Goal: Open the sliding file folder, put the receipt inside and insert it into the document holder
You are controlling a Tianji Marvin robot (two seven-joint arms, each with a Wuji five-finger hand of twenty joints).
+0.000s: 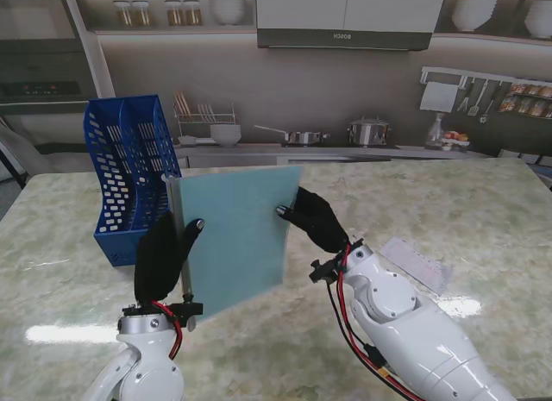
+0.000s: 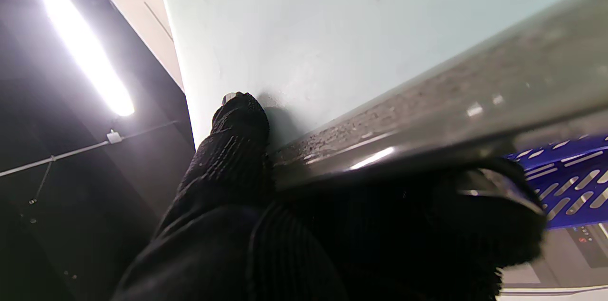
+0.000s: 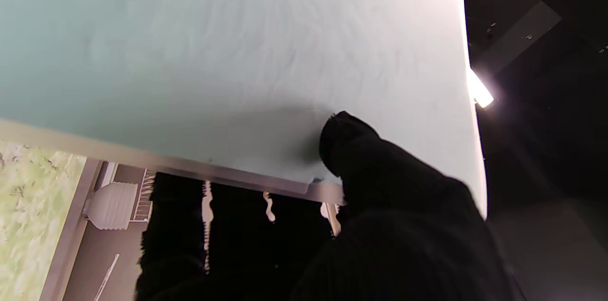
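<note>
Both of my black-gloved hands hold the pale blue-green sliding file folder upright above the marbled green-white table top, its broad face turned toward the stand camera. My left hand grips the folder along its grey slide-bar spine, on the folder's left edge: the thumb lies across the front face and the other fingers curl around the back of the bar. In the left wrist view, that thumb presses flat on the folder's face just beside the grey bar, with the rest of the glove wrapped behind it.

My right hand pinches the folder's opposite edge near its upper corner. The right wrist view shows a gloved finger on the pale sheet, close to the free edge, with other fingers behind; a pale strip runs along the sheet's border there.

The blue perforated plastic document holder stands on the table at my left, farther from me than the left hand and just behind the folder's spine side; I cannot tell whether the two touch. A slice of it appears in the left wrist view beyond the bar.

The thin white paper receipt lies flat on the table at my right, apart from the folder, beside my white right forearm.
</note>
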